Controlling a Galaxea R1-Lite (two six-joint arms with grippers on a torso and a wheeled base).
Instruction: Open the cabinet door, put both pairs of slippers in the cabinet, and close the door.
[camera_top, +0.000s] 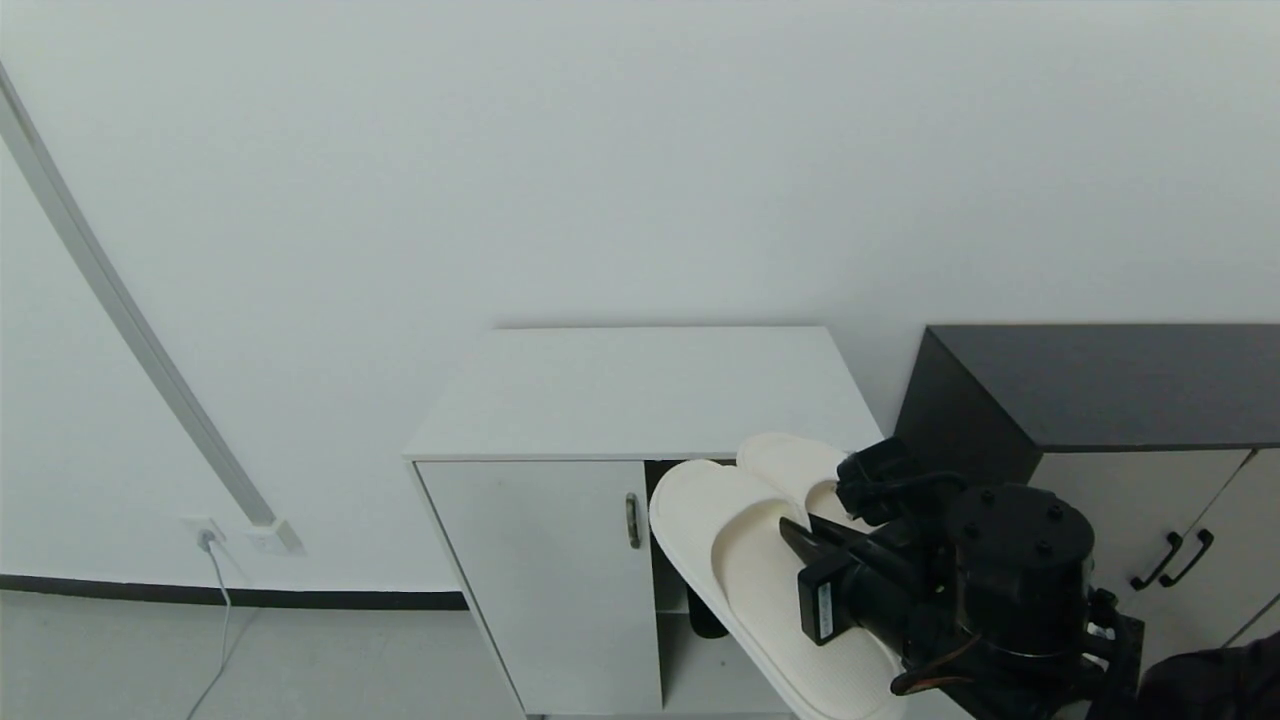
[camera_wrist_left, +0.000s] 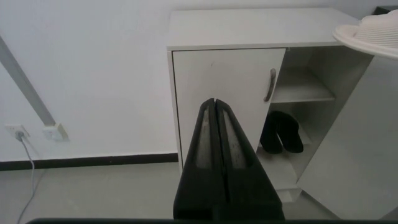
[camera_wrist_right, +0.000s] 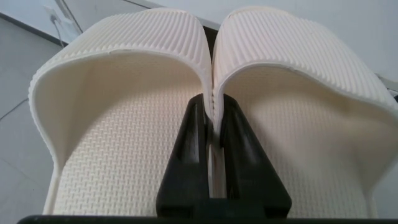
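Right gripper (camera_wrist_right: 211, 111) is clamped on the touching inner edges of the white slippers (camera_wrist_right: 124, 130), so both are pinched as one pair, toes toward the cabinet (camera_top: 640, 395). The pair sits just in front of the open right bay, up near its top edge. Black slippers (camera_wrist_left: 283, 132) are already on the middle shelf. I'd lower the wrist, feed toes-first onto the shelf (camera_wrist_left: 301, 87), stay off the closed left door (camera_wrist_left: 224, 93), then release. Left gripper (camera_wrist_left: 215, 106): fingers together, empty, facing the cabinet.
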